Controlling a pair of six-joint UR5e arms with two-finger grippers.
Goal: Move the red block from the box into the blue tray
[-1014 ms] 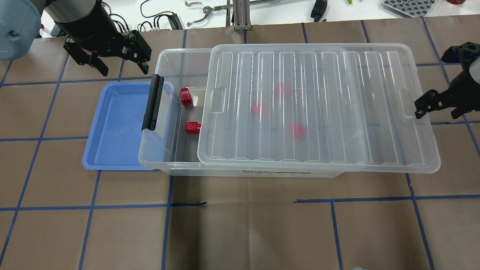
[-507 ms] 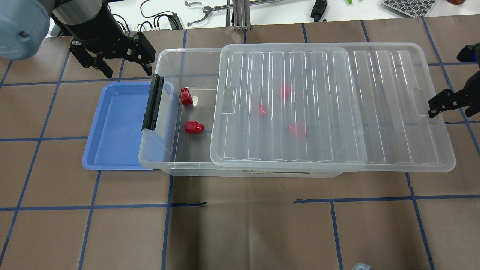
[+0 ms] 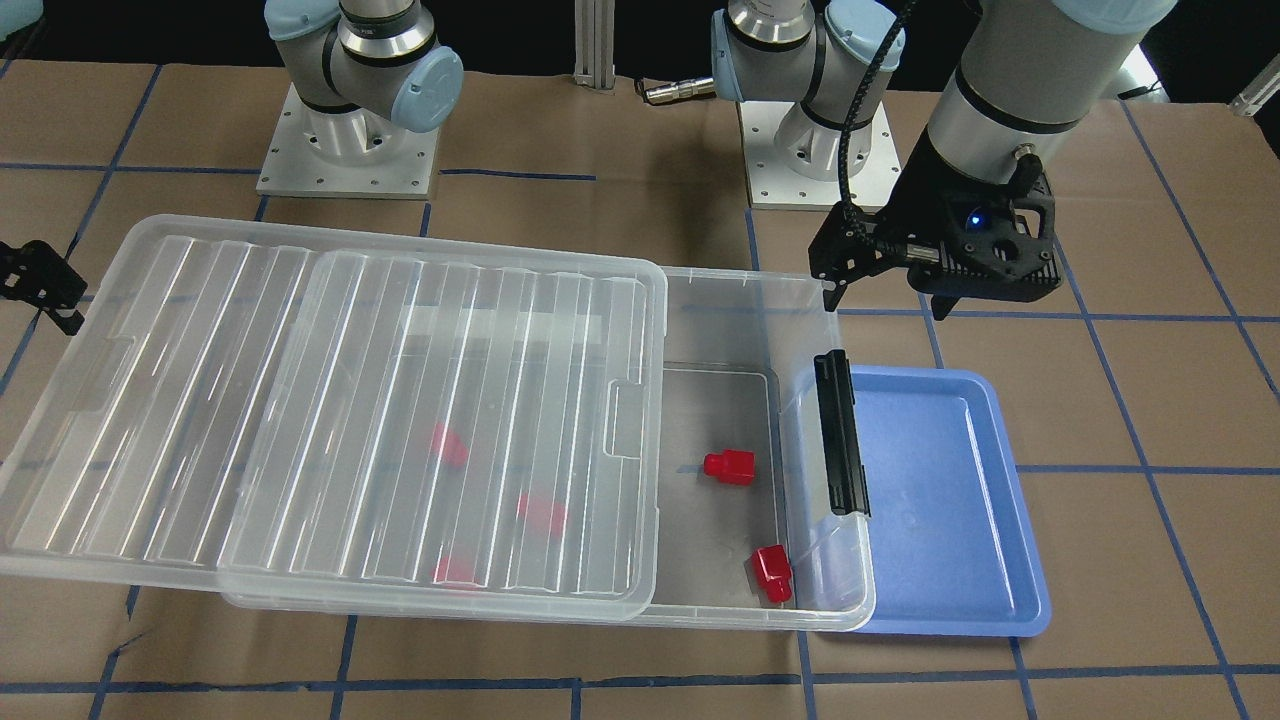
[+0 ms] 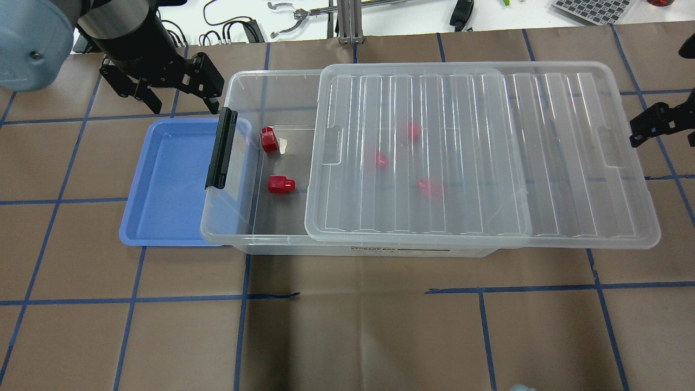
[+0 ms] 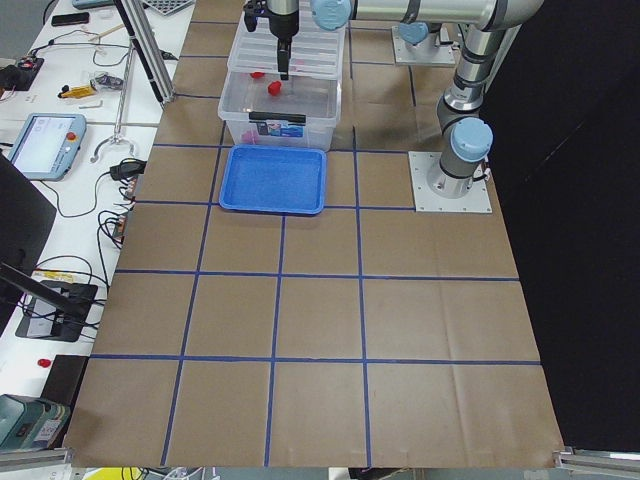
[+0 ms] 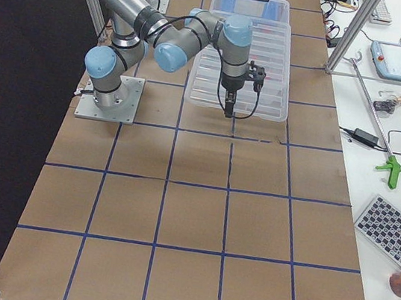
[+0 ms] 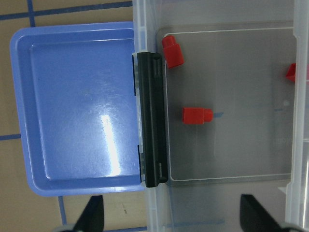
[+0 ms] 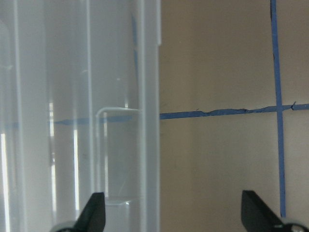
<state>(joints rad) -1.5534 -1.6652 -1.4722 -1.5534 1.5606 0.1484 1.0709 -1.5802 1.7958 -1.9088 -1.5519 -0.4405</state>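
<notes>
A red block [image 4: 280, 185] and its twin [image 4: 268, 140] lie loose in the uncovered latch end of the box [image 4: 271, 74]. Three more show blurry under the half-slid ribbed lid [image 4: 478, 152], and the blue tray [image 4: 168, 179] right beside that end has nothing in it, so I'd say the whole pick-and-drop is left to do. The left gripper [image 4: 183, 106] hangs by the box's latch-end corner, fingers spread and empty; the right gripper [image 8: 174, 215] is spread too, just off the lid's far edge, all on a brown-papered table [image 4: 347, 336] with blue tape gridlines and a cluttered white bench [image 4: 391, 16] behind.

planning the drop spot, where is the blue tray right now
In the overhead view the blue tray sits at the left, right against the black-latched end of the box, with the open left pincer hovering beyond its far edge.
</notes>
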